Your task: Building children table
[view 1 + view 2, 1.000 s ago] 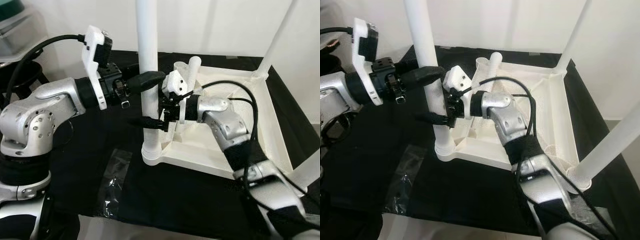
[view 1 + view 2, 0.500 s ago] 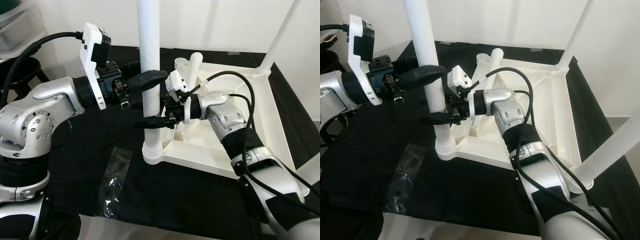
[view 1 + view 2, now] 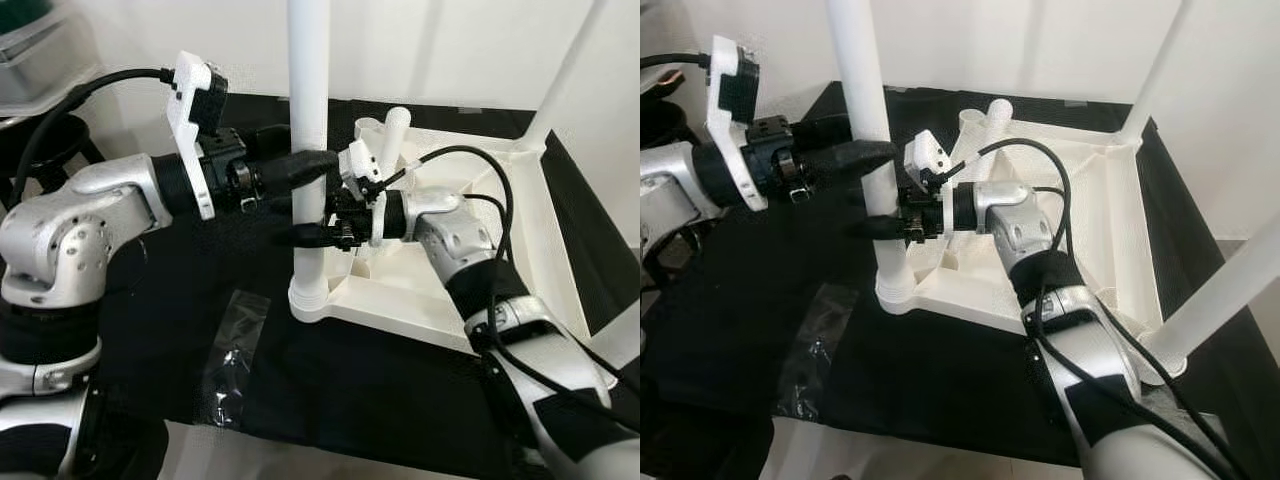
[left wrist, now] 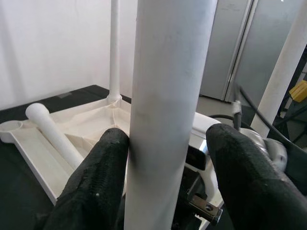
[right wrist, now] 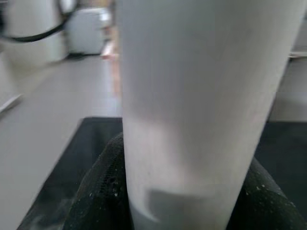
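Bright even light; right wrist view blurry, bkgd soft.

White plastic parts on black cloth

The table leg point(image 3: 309, 150) and upturned tabletop point(image 3: 500, 240) look smooth, matt plastic; the cloth point(image 3: 180, 290) is matt; a clear wrapper point(image 3: 232, 345) is glossy; the fingers point(image 4: 103, 177) are rough-textured black.

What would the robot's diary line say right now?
left hand: around table leg, one finger off | right hand: grips leg lower | tabletop: upside down
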You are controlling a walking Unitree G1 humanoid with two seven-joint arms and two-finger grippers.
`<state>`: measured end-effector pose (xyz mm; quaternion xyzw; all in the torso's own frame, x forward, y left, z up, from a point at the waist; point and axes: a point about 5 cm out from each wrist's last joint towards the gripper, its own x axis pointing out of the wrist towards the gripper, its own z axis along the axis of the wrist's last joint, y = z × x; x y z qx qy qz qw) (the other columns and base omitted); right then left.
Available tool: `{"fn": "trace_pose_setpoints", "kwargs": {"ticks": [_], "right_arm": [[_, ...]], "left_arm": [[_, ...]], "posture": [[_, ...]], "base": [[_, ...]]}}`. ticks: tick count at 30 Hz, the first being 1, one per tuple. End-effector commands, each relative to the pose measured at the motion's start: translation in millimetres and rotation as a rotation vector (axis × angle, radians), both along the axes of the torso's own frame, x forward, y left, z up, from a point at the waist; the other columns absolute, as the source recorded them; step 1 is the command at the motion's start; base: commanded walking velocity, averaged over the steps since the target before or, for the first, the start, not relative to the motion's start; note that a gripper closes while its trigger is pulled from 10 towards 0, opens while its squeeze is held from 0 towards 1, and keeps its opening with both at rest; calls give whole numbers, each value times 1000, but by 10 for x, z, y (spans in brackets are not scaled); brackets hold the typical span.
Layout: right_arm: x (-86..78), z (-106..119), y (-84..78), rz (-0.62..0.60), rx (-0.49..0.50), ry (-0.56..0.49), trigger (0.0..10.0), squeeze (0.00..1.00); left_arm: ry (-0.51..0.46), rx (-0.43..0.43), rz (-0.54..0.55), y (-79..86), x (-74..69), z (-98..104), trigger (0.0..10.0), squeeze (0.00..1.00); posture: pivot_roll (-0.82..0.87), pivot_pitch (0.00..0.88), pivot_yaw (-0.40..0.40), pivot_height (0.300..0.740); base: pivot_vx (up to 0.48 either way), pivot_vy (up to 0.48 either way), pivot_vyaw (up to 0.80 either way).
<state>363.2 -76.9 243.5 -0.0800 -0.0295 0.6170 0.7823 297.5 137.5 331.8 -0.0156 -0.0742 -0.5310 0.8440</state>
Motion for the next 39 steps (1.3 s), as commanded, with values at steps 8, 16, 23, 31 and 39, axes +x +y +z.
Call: {"fn": "trace_pose_setpoints", "kwargs": {"ticks": [8, 16, 23, 31, 39], "right_arm": [[-487, -736, 365, -821, 85, 165, 0, 0], [-428, -585, 486, -810, 110, 164, 0, 0], [-559, -529, 528, -841, 97, 154, 0, 0], [-590, -516, 594, -793, 100, 148, 0, 0], [-631, -490, 628, -779, 82, 146, 8588, 0]], "left_arm": [[12, 42, -2, -25, 1, -33, 10000, 0], [10, 38, -1, -61, 41, -21, 10000, 0], [20, 47, 44, -83, 118, -48, 10000, 0], [43, 23, 53, -194, 195, -2, 10000, 0], [22, 25, 12, -262, 181, 95, 0, 0]], "posture": [[33, 95, 0, 740], [25, 83, 5, 740], [19, 76, 11, 740], [17, 72, 13, 740], [14, 74, 20, 740]], "base": [[0, 0, 0], [0, 0, 0], [0, 0, 0], [0, 0, 0], [0, 0, 0]]}}
